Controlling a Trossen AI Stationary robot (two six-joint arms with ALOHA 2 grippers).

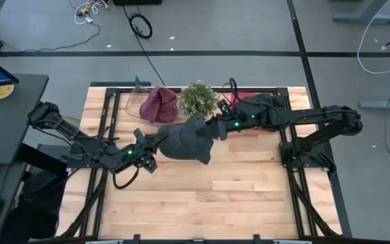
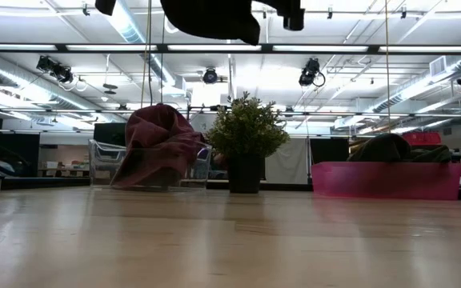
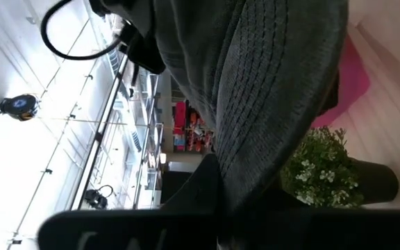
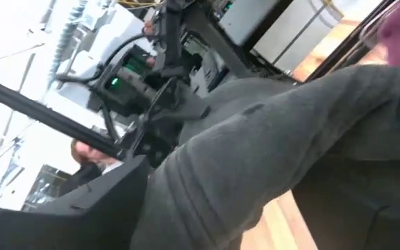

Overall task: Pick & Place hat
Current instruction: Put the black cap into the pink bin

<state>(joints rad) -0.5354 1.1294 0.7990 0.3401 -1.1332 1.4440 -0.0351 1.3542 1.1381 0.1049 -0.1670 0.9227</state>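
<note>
A dark grey cloth hat [image 1: 187, 139] hangs in the air above the middle of the pale wooden table [image 1: 202, 196], stretched between the two arms; in the low view only its lower edge [image 2: 211, 18] shows at the top of the picture, well clear of the table top. The left gripper [image 1: 156, 144], reaching in from the left side, has its fingers pressed together on the left end of the hat, and the left wrist view shows the stitched brim [image 3: 269, 90] running out from between its dark fingers. The right gripper [image 1: 212, 129], reaching in from the right, sits at the hat's far right edge with its fingers spread wide apart; the grey fabric [image 4: 276, 153] fills the right wrist view, but whether those fingers touch it cannot be told. Behind the hat, along the far edge of the table, stand a clear plastic bin [image 2: 106, 164] with a dark red cloth hat [image 1: 160, 105] slumped in it on the left, a small green potted plant [image 1: 199, 99] in the middle, and a pink plastic tray [image 2: 386, 180] holding more dark clothing [image 2: 390, 148] on the right.
</note>
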